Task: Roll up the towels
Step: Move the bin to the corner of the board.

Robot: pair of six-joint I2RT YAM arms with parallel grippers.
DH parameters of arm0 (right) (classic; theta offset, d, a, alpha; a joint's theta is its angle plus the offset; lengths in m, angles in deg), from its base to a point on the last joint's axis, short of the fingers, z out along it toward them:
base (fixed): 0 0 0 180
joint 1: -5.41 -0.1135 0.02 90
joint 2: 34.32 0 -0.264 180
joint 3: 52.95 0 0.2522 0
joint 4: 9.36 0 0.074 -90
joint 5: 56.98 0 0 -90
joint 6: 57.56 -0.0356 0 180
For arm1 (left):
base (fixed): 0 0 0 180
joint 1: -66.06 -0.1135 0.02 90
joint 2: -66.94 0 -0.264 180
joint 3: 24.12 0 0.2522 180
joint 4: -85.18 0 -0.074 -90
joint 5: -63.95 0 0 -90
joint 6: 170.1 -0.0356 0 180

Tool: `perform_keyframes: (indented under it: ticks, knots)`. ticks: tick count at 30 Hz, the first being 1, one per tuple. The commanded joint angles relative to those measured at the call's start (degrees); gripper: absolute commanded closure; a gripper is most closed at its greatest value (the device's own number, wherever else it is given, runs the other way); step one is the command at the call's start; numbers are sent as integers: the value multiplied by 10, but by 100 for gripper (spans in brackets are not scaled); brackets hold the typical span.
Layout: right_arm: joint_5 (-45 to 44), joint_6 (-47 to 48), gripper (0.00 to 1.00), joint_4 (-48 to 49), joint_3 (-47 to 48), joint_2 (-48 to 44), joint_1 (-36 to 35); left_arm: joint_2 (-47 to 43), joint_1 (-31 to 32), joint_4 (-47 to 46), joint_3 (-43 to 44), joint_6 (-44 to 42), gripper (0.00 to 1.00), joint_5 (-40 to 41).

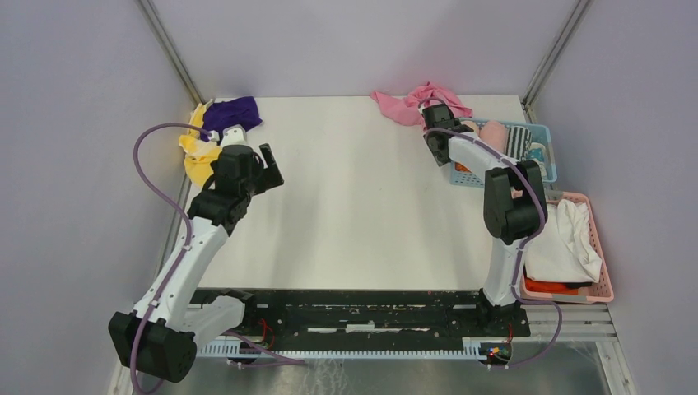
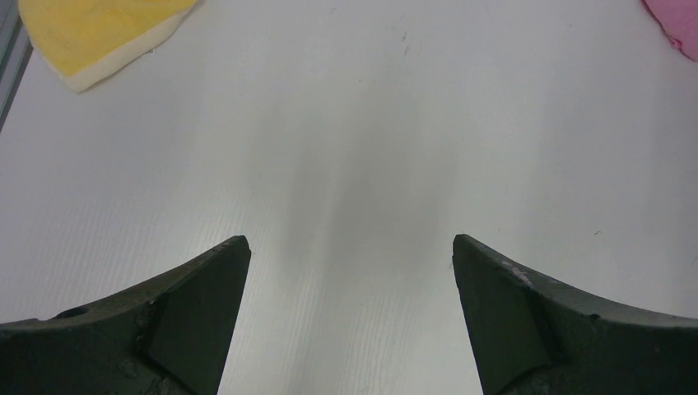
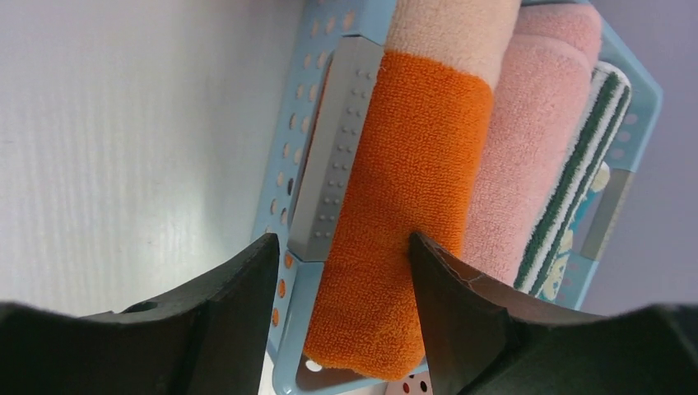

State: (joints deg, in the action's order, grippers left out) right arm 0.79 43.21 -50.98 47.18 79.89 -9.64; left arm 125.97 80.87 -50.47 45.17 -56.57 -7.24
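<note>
A light blue basket (image 3: 292, 177) holds an orange towel (image 3: 411, 181), pink towel (image 3: 527, 140) and green-and-white striped towel (image 3: 580, 164)

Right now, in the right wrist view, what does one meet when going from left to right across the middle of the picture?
table → basket → orange towel → pink towel → striped towel

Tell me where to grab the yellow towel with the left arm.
Pinch the yellow towel at the edge nearest the left gripper, which lies flat on the table, coming from the table's middle; the purple towel crowds its far end.
</note>
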Motion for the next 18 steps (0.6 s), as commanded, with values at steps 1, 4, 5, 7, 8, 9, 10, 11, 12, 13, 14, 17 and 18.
perform_keyframes:
  ticks: [1,4,5,7,8,9,10,11,12,13,14,17,18]
  knots:
    - [-74,14,32,12,-13,-19,25,-17,-2,-35,-3,-20,1,-15]
    - [-77,11,32,9,-25,-28,41,-19,-3,-35,-2,-21,1,-18]
    - [-79,11,32,10,-30,-31,46,-20,-2,-35,-2,-20,1,-19]
    - [-82,7,32,11,-38,-36,56,-21,-2,-36,-2,-22,1,-25]
    - [-87,4,32,10,-42,-37,61,-21,-3,-36,-3,-22,1,-28]
    - [-92,-1,32,10,-46,-39,66,-22,-2,-37,-3,-22,1,-30]
    - [-88,-5,32,7,-49,-43,70,-24,-2,-38,-4,-23,1,-30]
    - [-78,-8,32,4,-52,-49,72,-25,-2,-39,-4,-23,1,-31]
    - [-65,-9,32,2,-56,-56,72,-26,-2,-39,-5,-24,1,-31]
    - [-46,-13,32,1,-59,-66,71,-27,-2,-41,-6,-23,1,-31]
    - [-31,-21,32,0,-63,-77,71,-28,-2,-41,-7,-23,1,-32]
    - [31,-58,30,-11,-69,-111,72,-30,-2,-45,-9,-25,1,-38]
    - [48,-72,30,-14,-71,-123,71,-31,-2,-47,-10,-26,1,-39]
